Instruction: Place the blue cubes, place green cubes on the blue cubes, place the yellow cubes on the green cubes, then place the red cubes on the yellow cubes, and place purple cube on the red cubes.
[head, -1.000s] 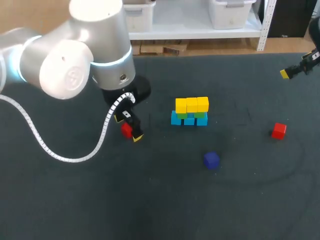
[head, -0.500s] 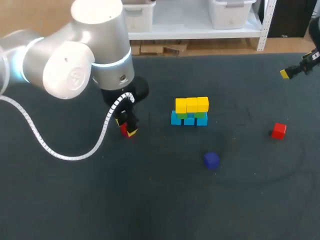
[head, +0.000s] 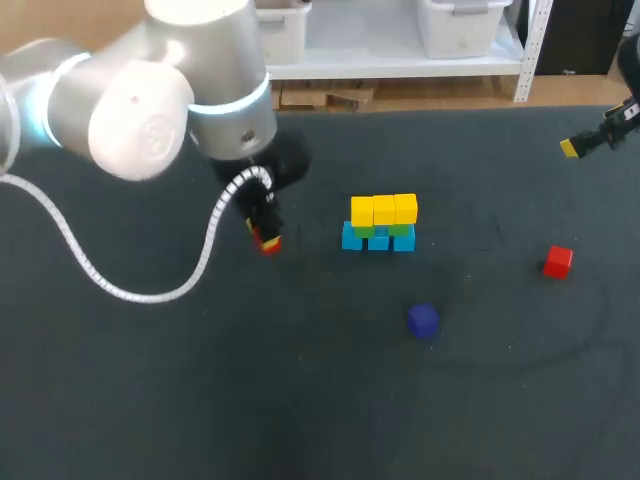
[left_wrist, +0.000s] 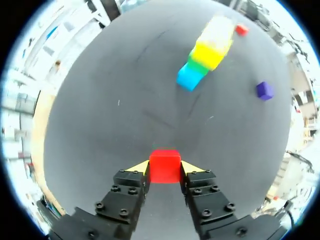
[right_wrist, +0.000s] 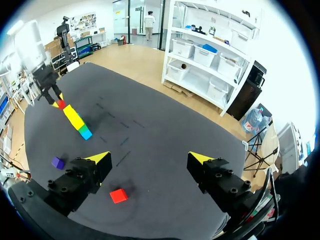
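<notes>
pinching smooth, boxy red cube (left_wrist: 165, 166)

A dark grey table (head: 320, 400) spreads under even light, with faint marks, perhaps scuffs, on its surface.

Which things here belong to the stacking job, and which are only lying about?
Job: stack of blue, green and yellow cubes; red cube in the left claw; loose red cube; purple cube.
Not the job: table; white cable on the left arm.
</notes>
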